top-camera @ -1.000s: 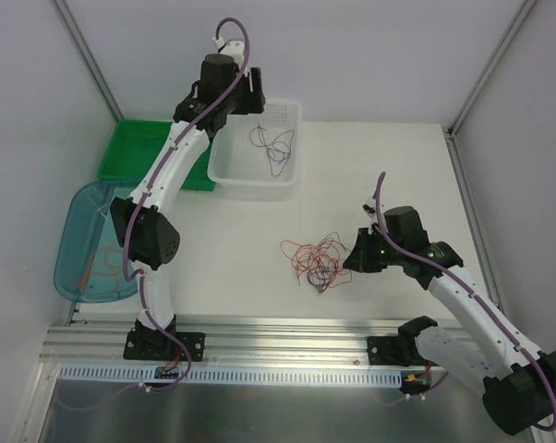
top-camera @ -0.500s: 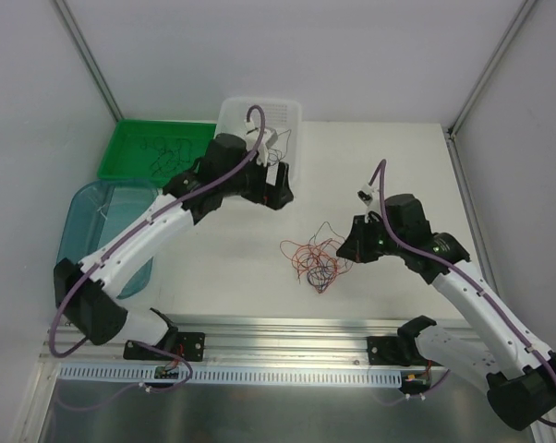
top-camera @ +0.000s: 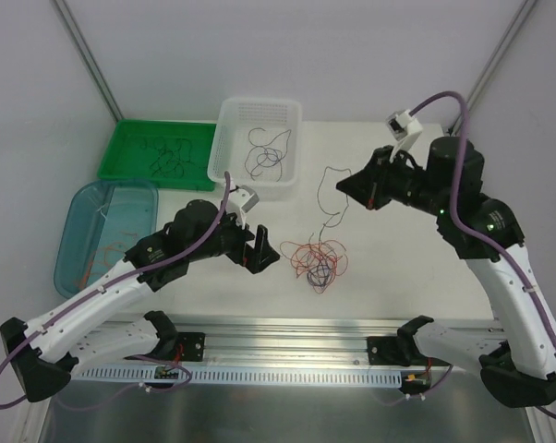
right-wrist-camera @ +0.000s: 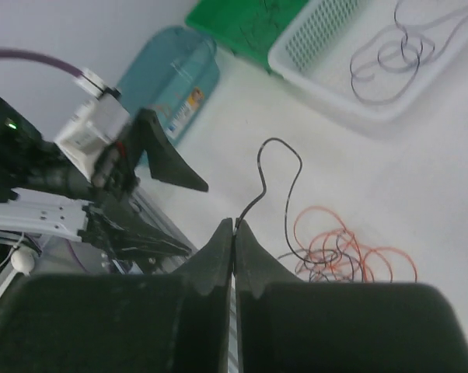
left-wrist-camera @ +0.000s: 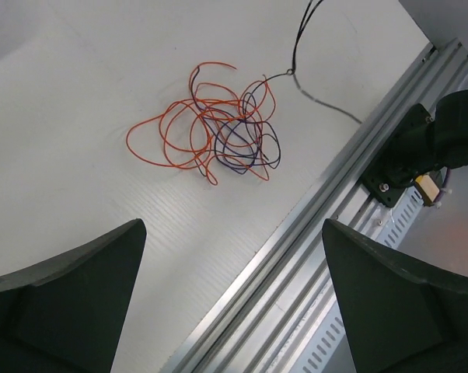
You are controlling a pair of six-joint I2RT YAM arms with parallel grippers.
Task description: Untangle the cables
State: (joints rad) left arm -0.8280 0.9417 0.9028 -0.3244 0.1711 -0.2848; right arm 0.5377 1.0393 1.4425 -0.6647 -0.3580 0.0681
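Top view: cables (top-camera: 317, 261) lie tangled mid-worktop (top-camera: 398, 277), left tool (top-camera: 262, 257) just left of them. Left wrist: that tool's jaws gape wide, holding nothing. Right wrist: right tool (right-wrist-camera: 234, 227) is pinched together on one black cable (right-wrist-camera: 260, 183) rising off the pile.

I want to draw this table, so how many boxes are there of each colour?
Green tray: 1
Blue tub: 1
White basket: 1
Total: 3
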